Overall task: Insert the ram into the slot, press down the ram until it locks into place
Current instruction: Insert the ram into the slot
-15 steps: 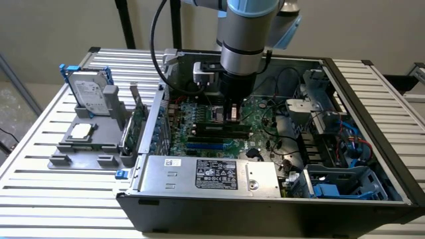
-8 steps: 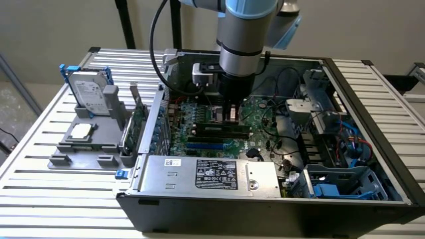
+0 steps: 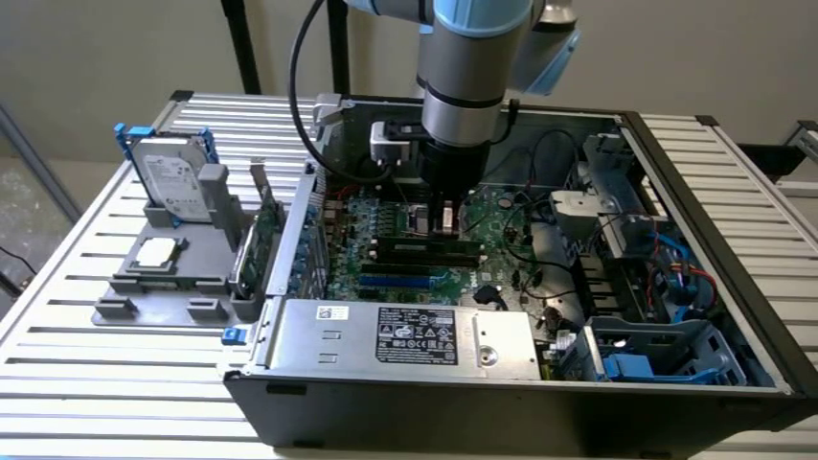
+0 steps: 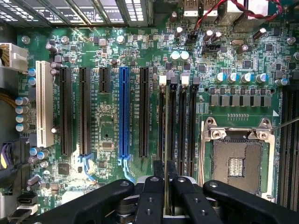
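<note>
Tool: the tool [image 4: 166, 173] stands low over the open computer case [image 3: 511, 402]. Its two fingers [image 4: 152, 196] are drawn narrow, pinching a thin board between them.
Held thing: the ram [image 4: 166, 140], seen edge-on in the wrist view as a pale thin line running away from the fingertips.
Where the ram is: over the motherboard [image 4: 112, 51], lengthways along the bank of four black memory sockets. The bank lies between the blue slot [image 4: 123, 112] and the CPU socket [image 4: 236, 163].
Slot: the slot [image 4: 162, 121] is, by my reading, one of the two sockets nearest the blue slot. The ram's edge runs between that pair, so I cannot tell which one it sits over.
Done, as it looks: the ram is gripped, carried into the case and turned parallel to the sockets.
Not shown as done: I cannot tell whether the lower edge has entered a socket. The white end clips [image 4: 162, 80] at the far end look unclosed on it, so I judge it is not locked.
Progress: roughly the middle of the job, with alignment in hand and no sign that the press down is finished.
Exterior view: the tool [image 3: 446, 218] reaches down to the board's middle.
Surroundings: a hard drive [image 3: 172, 177] stands in a grey holder on the slatted counter [image 3: 77, 383], well apart from the work.
</note>
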`<action>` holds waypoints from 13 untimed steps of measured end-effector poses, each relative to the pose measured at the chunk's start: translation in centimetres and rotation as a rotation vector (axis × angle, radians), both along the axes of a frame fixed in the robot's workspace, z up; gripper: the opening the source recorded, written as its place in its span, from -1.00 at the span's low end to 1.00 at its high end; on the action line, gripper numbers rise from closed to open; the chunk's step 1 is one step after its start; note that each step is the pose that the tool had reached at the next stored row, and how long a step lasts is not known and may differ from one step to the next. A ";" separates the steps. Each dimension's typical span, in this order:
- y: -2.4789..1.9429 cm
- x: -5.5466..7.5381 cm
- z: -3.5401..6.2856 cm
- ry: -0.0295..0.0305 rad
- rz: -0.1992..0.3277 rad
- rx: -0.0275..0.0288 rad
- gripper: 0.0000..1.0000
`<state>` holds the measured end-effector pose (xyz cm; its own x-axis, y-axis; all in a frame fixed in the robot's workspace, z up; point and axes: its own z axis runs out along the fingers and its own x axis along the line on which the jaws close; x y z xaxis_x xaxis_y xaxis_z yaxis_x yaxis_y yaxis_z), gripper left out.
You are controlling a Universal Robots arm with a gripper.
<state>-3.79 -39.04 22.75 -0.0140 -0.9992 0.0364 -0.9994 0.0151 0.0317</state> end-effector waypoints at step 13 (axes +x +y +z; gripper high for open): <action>0.00 0.0 -0.14 0.0000 0.001 -0.0084 -0.73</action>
